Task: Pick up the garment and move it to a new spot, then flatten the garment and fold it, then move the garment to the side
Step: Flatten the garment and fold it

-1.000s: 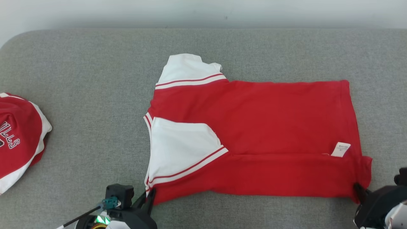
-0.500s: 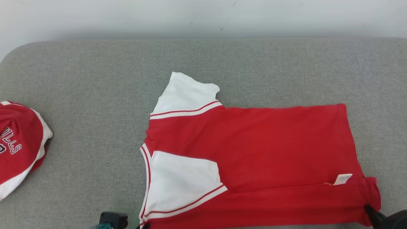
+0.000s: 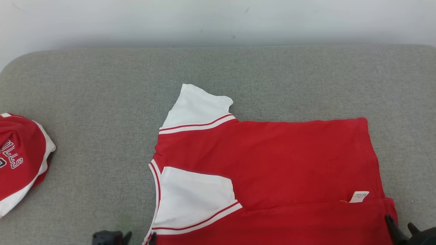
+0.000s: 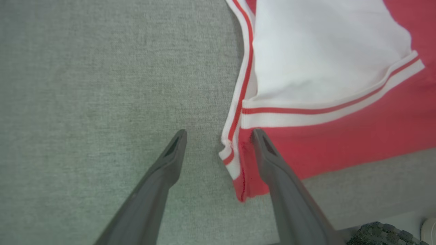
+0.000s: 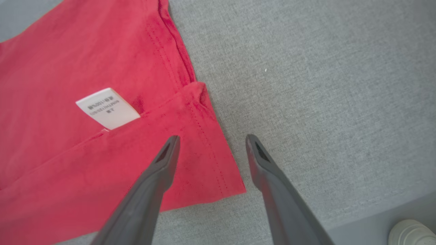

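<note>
The garment (image 3: 272, 163) is a red shirt with white sleeves, lying flat on the grey padded surface with its near long edge folded over and a white label (image 3: 359, 196) showing. My left gripper (image 3: 140, 234) is open at the garment's near-left corner. In the left wrist view the striped collar corner (image 4: 235, 160) lies between the spread fingers of the left gripper (image 4: 218, 134), held by neither. My right gripper (image 3: 399, 223) stands open at the near-right corner. In the right wrist view the right gripper (image 5: 212, 139) hovers over the red hem corner (image 5: 204, 163), with nothing held between its fingers.
A second red and white garment (image 3: 20, 156) with lettering lies bunched at the left edge of the grey surface (image 3: 102, 102). A pale wall (image 3: 218, 20) runs behind it. The surface's near edge (image 5: 374, 204) is close to my right gripper, with a white object (image 5: 412, 233) below it.
Both grippers were shut on the garment's near corners and now stand open, the corners lying on the surface. The head camera has tilted, so the whole scene sits lower in the picture.
</note>
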Motion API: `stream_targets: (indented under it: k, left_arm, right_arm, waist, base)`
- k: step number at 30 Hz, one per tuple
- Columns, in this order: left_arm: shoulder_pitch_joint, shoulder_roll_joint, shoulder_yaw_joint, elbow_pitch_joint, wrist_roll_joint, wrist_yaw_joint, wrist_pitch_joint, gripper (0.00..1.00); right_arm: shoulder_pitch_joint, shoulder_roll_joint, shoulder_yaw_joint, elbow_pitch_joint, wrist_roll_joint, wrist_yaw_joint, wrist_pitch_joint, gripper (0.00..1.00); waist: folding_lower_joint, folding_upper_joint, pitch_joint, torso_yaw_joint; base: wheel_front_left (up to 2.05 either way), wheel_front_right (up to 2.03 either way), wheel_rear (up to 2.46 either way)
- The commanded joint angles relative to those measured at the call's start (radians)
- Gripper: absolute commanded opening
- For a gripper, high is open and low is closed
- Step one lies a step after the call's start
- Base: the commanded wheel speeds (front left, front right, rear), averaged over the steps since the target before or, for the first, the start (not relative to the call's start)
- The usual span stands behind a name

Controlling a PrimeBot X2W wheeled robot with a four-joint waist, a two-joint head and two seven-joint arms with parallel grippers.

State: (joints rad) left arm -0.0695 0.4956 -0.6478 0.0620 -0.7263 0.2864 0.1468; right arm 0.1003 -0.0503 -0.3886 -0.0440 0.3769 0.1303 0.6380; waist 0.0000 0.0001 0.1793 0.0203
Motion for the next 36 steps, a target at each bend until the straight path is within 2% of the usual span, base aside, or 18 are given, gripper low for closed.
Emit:
stream_targets:
  k: [1,5,9,14,19,25,30,36]
  left_arm:
    - [0.003,-0.002,0.015,-0.001,0.007,0.005,-0.024,1.00]
    - [-0.006,0.003,0.073,-0.030,0.010,0.002,-0.135,1.00]
    - [-0.029,0.013,0.106,-0.048,0.026,-0.006,-0.211,1.00]
    - [-0.111,-0.008,0.116,-0.015,0.047,-0.062,-0.299,1.00]
    - [-0.269,-0.059,0.127,0.090,0.049,-0.122,-0.343,1.00]
    - [-0.478,-0.098,0.108,0.282,0.056,-0.197,-0.305,1.00]
    - [-0.617,-0.136,0.103,0.416,0.043,-0.223,-0.249,1.00]
    - [-0.743,-0.148,0.096,0.523,0.026,-0.262,-0.171,1.00]
  right_arm:
    - [-0.012,0.000,-0.001,-0.005,-0.001,0.001,-0.015,1.00]
    - [-0.045,-0.001,-0.004,-0.039,-0.010,0.001,-0.061,1.00]
    - [-0.080,-0.001,0.001,-0.074,-0.023,0.001,-0.059,1.00]
    - [-0.171,-0.004,-0.014,-0.085,-0.069,0.001,-0.048,1.00]
    - [-0.288,-0.002,0.020,-0.025,-0.107,0.001,-0.004,1.00]
    - [-0.454,-0.003,0.080,0.059,-0.150,0.001,0.029,1.00]
    - [-0.572,-0.034,0.143,0.146,-0.202,0.001,0.069,1.00]
    - [-0.681,-0.063,0.178,0.213,-0.198,0.001,0.080,1.00]
  waist:
    - [0.0000,-0.0001,-0.005,-0.003]
    - [0.0000,-0.0001,-0.017,-0.010]
    - [0.0000,-0.0001,-0.023,-0.015]
    - [0.0000,-0.0001,-0.011,-0.015]
    - [0.0000,-0.0001,0.020,-0.024]
    - [0.0000,-0.0001,0.084,-0.065]
    - [0.0000,-0.0001,0.141,-0.096]
    - [0.0000,-0.0001,0.209,-0.128]
  base:
    - [0.00,0.00,0.00]
    - [0.00,0.00,0.00]
    - [0.00,0.00,0.00]
    - [0.00,0.00,0.00]
    - [0.00,0.00,0.00]
    - [0.00,0.00,0.00]
    - [0.00,0.00,0.00]
    - [0.00,0.00,0.00]
